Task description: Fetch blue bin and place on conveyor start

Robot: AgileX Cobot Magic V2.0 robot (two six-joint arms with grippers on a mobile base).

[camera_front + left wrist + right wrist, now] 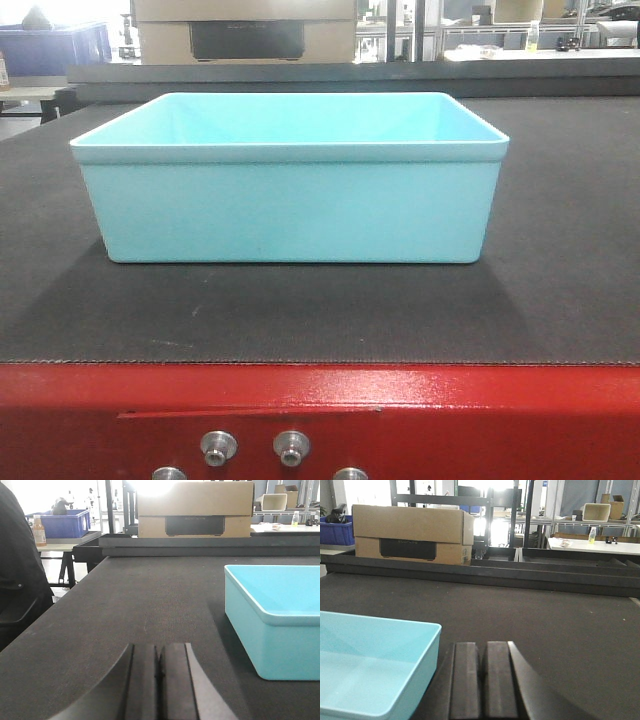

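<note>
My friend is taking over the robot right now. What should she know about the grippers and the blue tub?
Left gripper: shut, holding nothing, low over the belt, left of the tub.
Right gripper: shut, holding nothing, right of the tub.
Blue bin: upright, nothing visible inside, sitting on the dark conveyor belt just behind the red frame.
Done: bin looks placed and released.
Left: probably only pulling the arms back.

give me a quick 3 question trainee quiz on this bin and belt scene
1. True or false: the light turquoise rectangular plastic bin rests on the dark textured conveyor belt.
2. What is inside the bin? A) bottles B) nothing C) a box
3. How are the left gripper and right gripper set?

Key: 1 true. 2 B. 3 both shut, holding nothing, one each side of the bin.
</note>
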